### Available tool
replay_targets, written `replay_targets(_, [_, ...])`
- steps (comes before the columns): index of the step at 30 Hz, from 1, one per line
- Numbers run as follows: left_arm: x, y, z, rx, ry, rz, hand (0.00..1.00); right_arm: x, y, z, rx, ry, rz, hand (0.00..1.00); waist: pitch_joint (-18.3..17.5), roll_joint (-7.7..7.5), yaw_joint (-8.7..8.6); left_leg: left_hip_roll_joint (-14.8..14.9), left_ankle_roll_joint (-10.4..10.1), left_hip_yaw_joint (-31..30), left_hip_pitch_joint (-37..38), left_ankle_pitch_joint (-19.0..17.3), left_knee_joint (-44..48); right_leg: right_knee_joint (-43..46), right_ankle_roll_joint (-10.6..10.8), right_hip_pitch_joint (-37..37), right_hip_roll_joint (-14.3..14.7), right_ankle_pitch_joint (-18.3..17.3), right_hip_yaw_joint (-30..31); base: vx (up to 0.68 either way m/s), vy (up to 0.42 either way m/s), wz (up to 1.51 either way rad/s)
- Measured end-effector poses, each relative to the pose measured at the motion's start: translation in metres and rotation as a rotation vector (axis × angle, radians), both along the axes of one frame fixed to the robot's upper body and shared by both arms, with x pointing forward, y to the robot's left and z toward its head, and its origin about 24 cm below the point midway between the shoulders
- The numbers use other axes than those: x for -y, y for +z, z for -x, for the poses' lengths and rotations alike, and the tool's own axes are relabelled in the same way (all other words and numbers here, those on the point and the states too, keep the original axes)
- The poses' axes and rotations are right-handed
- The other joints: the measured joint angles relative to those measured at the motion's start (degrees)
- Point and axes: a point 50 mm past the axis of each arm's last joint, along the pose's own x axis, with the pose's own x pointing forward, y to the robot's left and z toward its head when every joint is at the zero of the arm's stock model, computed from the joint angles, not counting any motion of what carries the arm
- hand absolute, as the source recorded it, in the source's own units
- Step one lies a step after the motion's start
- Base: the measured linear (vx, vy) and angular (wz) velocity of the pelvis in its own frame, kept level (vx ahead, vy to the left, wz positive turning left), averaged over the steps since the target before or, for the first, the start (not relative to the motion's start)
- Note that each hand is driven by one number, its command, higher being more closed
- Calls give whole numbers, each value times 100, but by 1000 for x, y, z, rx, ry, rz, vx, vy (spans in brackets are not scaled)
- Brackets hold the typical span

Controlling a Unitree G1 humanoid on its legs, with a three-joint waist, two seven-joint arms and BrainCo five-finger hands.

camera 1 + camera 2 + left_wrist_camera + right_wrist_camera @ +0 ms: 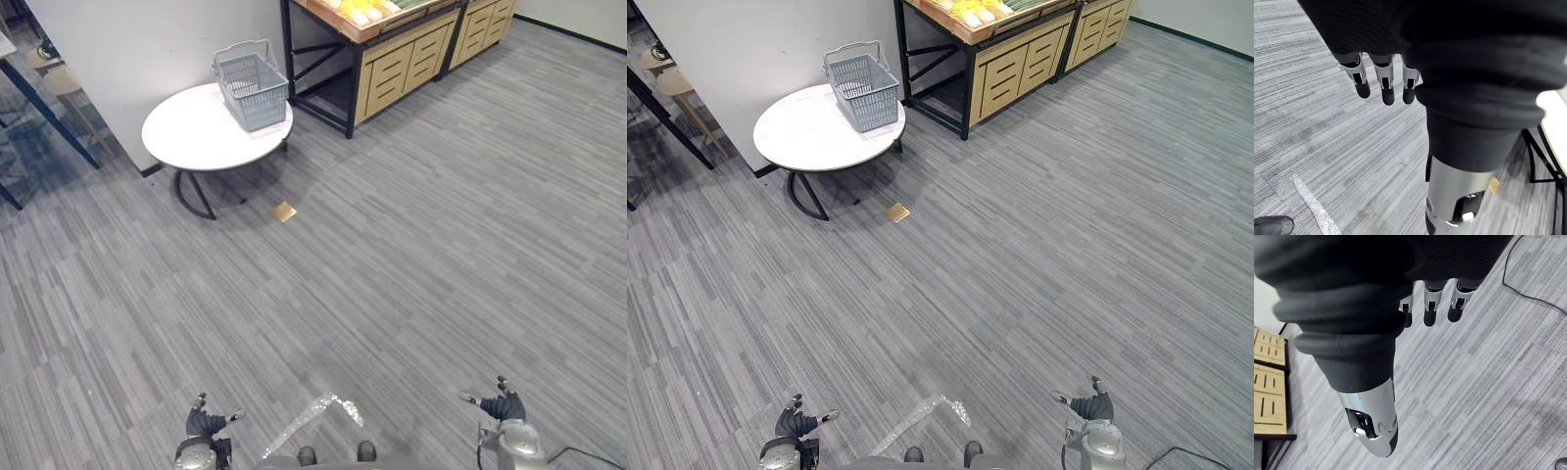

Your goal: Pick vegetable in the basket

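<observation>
While left hand [204, 423] and right hand [502, 403] hang slack-fingered and empty, walk closer before reaching. Grey plastic mesh basket [252, 90] on round white table [186, 132], eleven o'clock; yellow vegetables [364, 10] on wooden stand [392, 59], twelve.

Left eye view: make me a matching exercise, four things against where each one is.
Things:
1. grey plastic mesh basket
2. small tan square floor plate
3. yellow produce
4. left hand

Places:
a. on the grey carpet floor, beside the round white table
b. atop the wooden drawer stand
c. low near the robot, fingers straight, holding nothing
d. on that table's top

Pairs: 1-d, 2-a, 3-b, 4-c.
</observation>
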Motion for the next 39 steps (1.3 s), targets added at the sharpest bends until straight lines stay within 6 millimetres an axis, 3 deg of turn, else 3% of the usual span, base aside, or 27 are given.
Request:
replay_targets(8, [-2, 0, 10, -6, 5, -6, 0, -3, -1, 0, 8, 2, -34, 0, 1, 29, -121, 2, 36, -54, 16, 105, -182, 29, -3, -65, 3, 27, -62, -51, -7, 3])
replay_targets(20, [-4, 1, 8, 11, 55, 8, 0, -9, -3, -2, 17, -22, -43, 0, 1, 26, -129, 1, 15, -53, 1, 183, -334, -220, -5, -32, 16, 130, -62, 42, 11, 0])
replay_targets(28, [1, 2, 4, 35, 71, 27, 0, -25, -2, -12, 60, -31, -77, 0, 112, -45, -66, 3, 36, -28, -170, 153, -251, -189, -2, -185, 13, 136, -35, 2, 4, 0])
replay_targets(31, [-1, 5, 2, 63, 106, 32, 0, -25, 3, -22, 95, -26, -74, 0, 242, -85, 44, 48, 83, 146, -497, -109, 195, -79, 11, -414, 47, 145, 128, -33, 25, -25])
replay_targets(34, [-4, 7, 4, 79, 149, 29, 0, -26, 8, -33, 122, -17, -75, 0, 276, -84, 73, 74, 122, 266, -737, -478, 635, 355, 125, -674, 54, -132, 249, 14, 38, -25])
replay_targets(36, [-5, 11, 5, 105, 165, 36, 0, -27, 9, -35, 126, -2, -70, 0, 321, -131, 55, -14, 264, 313, -792, -911, 1060, 1252, 254, -913, -60, -682, 311, 56, 73, -8])
replay_targets(37, [-6, 13, 5, 114, 165, 34, 0, -28, 9, -35, 121, 7, -68, 0, 331, -150, 55, -52, 306, 300, -764, -1019, 1129, 1533, 309, -977, -105, -795, 293, 108, 88, 6])
replay_targets(39, [-6, 15, 2, 128, 153, 31, 0, -35, 14, -37, 144, 54, -61, 0, 421, -142, 35, -94, 509, 159, -589, -1280, 1332, 3453, 294, -1771, -121, -740, 282, 237, 93, 20])
